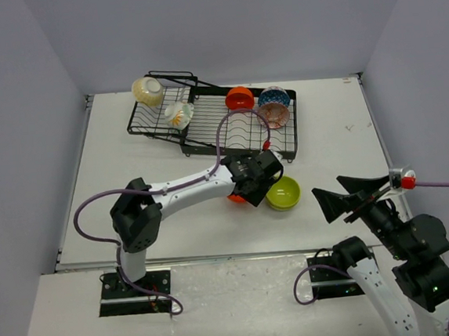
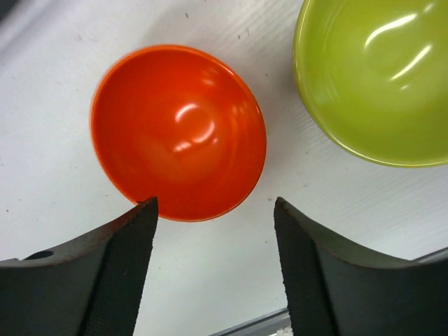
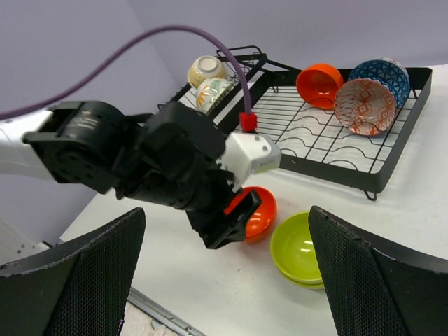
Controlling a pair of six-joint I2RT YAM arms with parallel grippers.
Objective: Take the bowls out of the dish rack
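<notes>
The black wire dish rack (image 1: 241, 133) stands at the back, and also shows in the right wrist view (image 3: 301, 133). It holds two cream bowls (image 1: 148, 90) (image 1: 179, 113), an orange-red bowl (image 1: 240, 98), a blue bowl (image 1: 274, 95) and a pinkish bowl (image 1: 273, 116). On the table in front, a second orange-red bowl (image 2: 178, 129) and two nested lime green bowls (image 1: 282, 193) sit upright side by side, apart. My left gripper (image 2: 215, 203) is open and empty just above the near rim of the orange-red bowl. My right gripper (image 1: 333, 192) is open and empty, raised to the right of the green bowls.
The left arm's purple cable (image 1: 220, 137) arches over the rack's front. The table's near edge (image 1: 216, 255) runs some way in front of the table bowls. Grey walls close in the back and sides.
</notes>
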